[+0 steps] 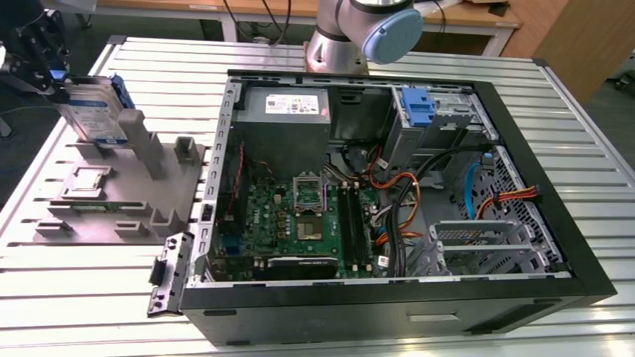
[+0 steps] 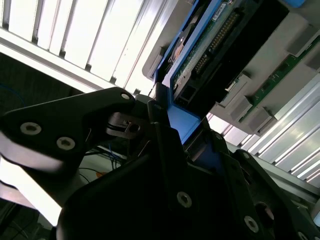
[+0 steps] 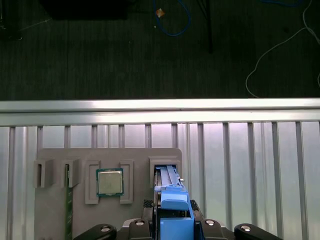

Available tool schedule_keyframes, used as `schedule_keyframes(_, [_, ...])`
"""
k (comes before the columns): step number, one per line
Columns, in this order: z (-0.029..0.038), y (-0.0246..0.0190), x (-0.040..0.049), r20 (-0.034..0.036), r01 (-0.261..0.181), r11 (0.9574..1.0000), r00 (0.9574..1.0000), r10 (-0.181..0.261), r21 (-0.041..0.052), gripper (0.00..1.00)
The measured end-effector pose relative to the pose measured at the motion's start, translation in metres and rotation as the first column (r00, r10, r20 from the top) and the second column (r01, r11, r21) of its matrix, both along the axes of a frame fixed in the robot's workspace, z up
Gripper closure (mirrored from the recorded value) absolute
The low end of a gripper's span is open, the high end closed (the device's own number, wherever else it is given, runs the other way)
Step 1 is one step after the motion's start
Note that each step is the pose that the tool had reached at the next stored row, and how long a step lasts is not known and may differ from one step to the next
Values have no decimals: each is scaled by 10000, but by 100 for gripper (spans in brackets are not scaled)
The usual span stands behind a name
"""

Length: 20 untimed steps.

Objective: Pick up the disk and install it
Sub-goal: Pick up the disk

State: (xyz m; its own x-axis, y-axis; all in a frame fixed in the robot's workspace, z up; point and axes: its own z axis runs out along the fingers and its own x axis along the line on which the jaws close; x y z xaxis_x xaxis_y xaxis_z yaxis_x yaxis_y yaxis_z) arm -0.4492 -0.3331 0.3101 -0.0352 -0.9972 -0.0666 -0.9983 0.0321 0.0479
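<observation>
The disk (image 1: pixel 91 110), silver-grey with a blue-and-white label and a bright blue carrier, stands upright at the far left end of the grey fixture block (image 1: pixel 119 195) in the exterior view. Its lower end sits at the block's slot. My gripper (image 1: pixel 58 83) is at its upper end, shut on the blue carrier. In the first wrist view the carrier (image 3: pixel 172 207) runs between my dark fingers toward the slot. In the second wrist view the disk (image 2: pixel 210 47) shows its circuit-board side, with the gripper (image 2: pixel 175 122) clamped on the blue frame.
The open computer case (image 1: pixel 213 186) lies to the exterior view's right of the fixture, with a blue bracket (image 1: pixel 421 108) in its upper bay and a metal cage (image 1: pixel 486 245) at lower right. A processor chip (image 3: pixel 109 181) and a memory stick (image 3: pixel 68 210) rest on the fixture. The slatted table edge (image 3: pixel 160 106) is close.
</observation>
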Motion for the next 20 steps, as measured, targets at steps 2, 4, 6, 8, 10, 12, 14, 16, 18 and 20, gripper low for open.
schedule_keyframes(2, [18, 0, 0, 0, 0, 10000, 10000, 0, 0, 64])
schedule_keyframes(4, [34, 0, 0, 1, 1, 10000, 10000, -1, 1, 64])
schedule_keyframes(6, [52, 0, 0, -1, 0, 10000, 10000, 0, 0, 64])
schedule_keyframes(8, [69, 0, 0, 0, 0, 10000, 10000, 0, 0, 64])
schedule_keyframes(10, [87, 0, 0, 0, 0, 10000, 10000, 0, 0, 64])
schedule_keyframes(12, [102, 0, 0, 0, 0, 10000, 10000, 0, 0, 64])
schedule_keyframes(14, [118, 0, 0, 0, 0, 10000, 10000, 0, 0, 64])
schedule_keyframes(16, [133, 0, 0, 0, 0, 10000, 10000, 0, 0, 64])
schedule_keyframes(18, [147, 0, 0, 0, 0, 10000, 10000, 0, -1, 64])
schedule_keyframes(20, [162, 0, 0, 0, 0, 10000, 10000, 0, -1, 64])
